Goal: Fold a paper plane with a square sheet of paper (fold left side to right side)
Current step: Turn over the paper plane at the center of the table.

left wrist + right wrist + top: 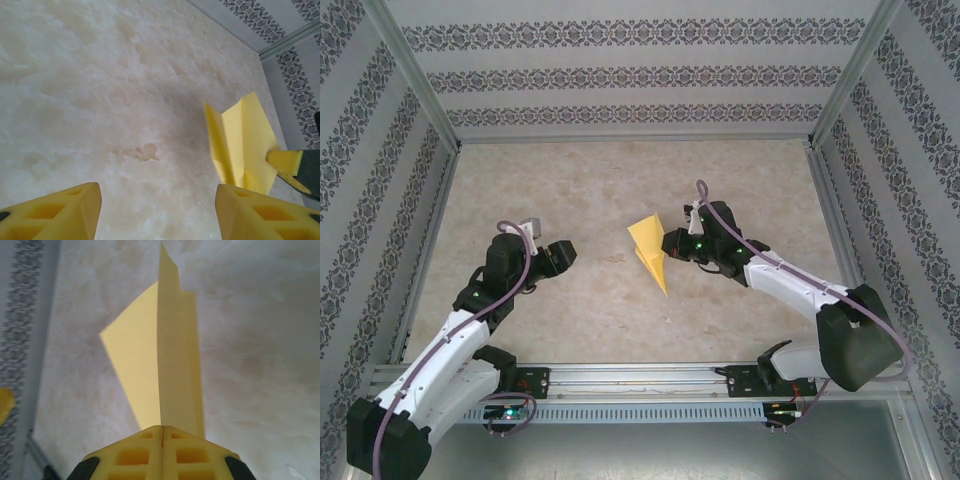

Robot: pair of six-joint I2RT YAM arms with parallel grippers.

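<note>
The yellow paper plane [649,250] is a folded pointed shape near the middle of the table, its tip toward the near edge. My right gripper [667,243] is shut on its right side. In the right wrist view the paper plane [175,365] stands on edge, pinched between the closed pads [190,440], one wing spreading left. My left gripper [565,255] hovers open to the left of it, well apart. Its yellow fingers [60,210] frame bare table in the left wrist view, with the paper plane [240,140] and the right gripper's fingertip [285,161] off to the right.
The marble-patterned table [620,190] is walled by patterned panels [640,70] at the back and on both sides. A metal rail [640,380] runs along the near edge by the arm bases.
</note>
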